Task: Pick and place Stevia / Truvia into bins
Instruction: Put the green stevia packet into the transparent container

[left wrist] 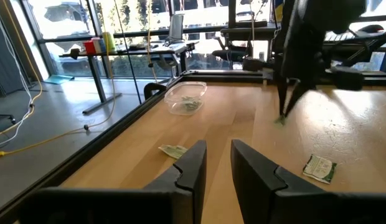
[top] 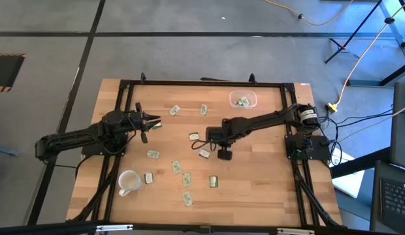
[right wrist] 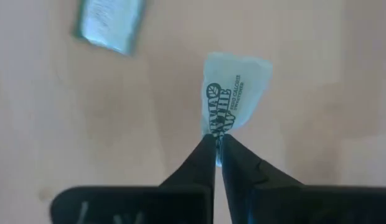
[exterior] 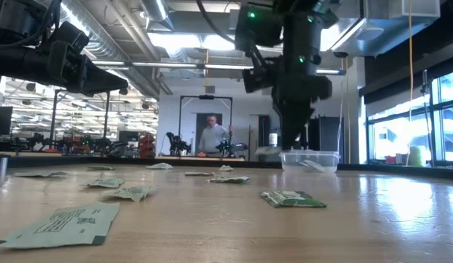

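Observation:
Several pale green and white Stevia sachets (top: 176, 167) lie flat and scattered over the wooden table. The clear bin (top: 243, 99) stands near the far edge with a few sachets in it. My right gripper (right wrist: 216, 140) hangs over the table's middle, pointing down, shut on one sachet (right wrist: 236, 93). My left gripper (left wrist: 218, 162) is open above the table's left part. A sachet (left wrist: 174, 150) lies just ahead of it, untouched. My right gripper pinches one sachet between its two fingertips at a short edge (right wrist: 219, 127), coming from above and pointing down. The paper is creased at the pinch. The rest of the sachet fans out below the fingers. It is clear of the table.
A white mug (top: 128, 181) stands near the table's near left corner. A black frame (top: 202, 83) runs along the table's edges. In the low view a person (exterior: 212, 135) stands far back in the room. Bare wood lies between the right gripper and the bin.

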